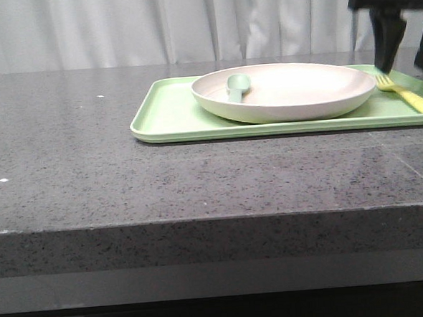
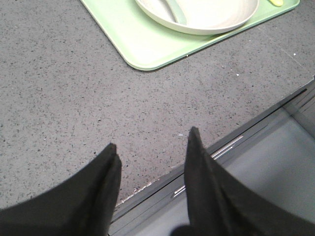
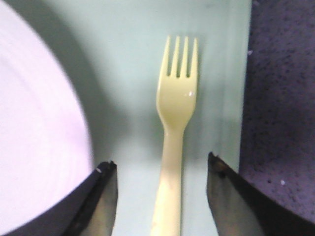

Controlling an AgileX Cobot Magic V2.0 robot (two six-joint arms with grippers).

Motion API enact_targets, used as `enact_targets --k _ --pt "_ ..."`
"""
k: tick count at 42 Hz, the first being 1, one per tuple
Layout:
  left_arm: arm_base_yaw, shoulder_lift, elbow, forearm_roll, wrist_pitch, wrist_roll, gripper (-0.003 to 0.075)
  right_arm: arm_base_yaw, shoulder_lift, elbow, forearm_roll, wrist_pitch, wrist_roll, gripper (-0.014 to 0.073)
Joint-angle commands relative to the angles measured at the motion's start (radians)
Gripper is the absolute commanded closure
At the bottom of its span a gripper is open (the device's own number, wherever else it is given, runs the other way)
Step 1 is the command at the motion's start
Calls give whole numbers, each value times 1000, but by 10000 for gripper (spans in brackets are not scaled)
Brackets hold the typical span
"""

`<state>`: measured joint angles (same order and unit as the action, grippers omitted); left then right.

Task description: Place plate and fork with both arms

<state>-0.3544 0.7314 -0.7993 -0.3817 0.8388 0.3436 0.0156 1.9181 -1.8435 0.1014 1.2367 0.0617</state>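
On the grey speckled stone desk point(image 1: 126, 171), toward its far right part, lies a rectangular light-green plastic tray point(image 1: 167, 114). Upon that tray rests the large round off-white matte plate point(image 1: 293, 89), and a pale sage-green spoon point(image 1: 236, 87) lies inside the plate near its left rim. Just beside the plate, along the tray's right edge, the slim bright-yellow plastic fork point(image 3: 175, 123) lies flat on the tray, apart from the plate.

Above the fork hangs the right gripper point(image 3: 161, 177), its two black tapered fingers point(image 3: 106, 196) spread wide on either side of the handle, touching nothing that can be seen. From the front, this black arm point(image 1: 397, 18) stands over the tray's right end.

Over the desk's near edge, well apart from the tray, the left gripper point(image 2: 152, 145) hovers with its fingers parted and nothing between them.
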Motion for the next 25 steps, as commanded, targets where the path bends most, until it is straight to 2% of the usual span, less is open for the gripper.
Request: enact_targets --k 1,8,25 --pt "4 -4 -27 -31 -74 0 416 16 -166 -7 3 98 -21 158" --pt "4 -4 -27 -31 -74 0 416 48 -351 85 2 64 -70 158" --pt "4 -4 -27 -31 -74 0 416 50 -773 446 -31 -36 -131 158"
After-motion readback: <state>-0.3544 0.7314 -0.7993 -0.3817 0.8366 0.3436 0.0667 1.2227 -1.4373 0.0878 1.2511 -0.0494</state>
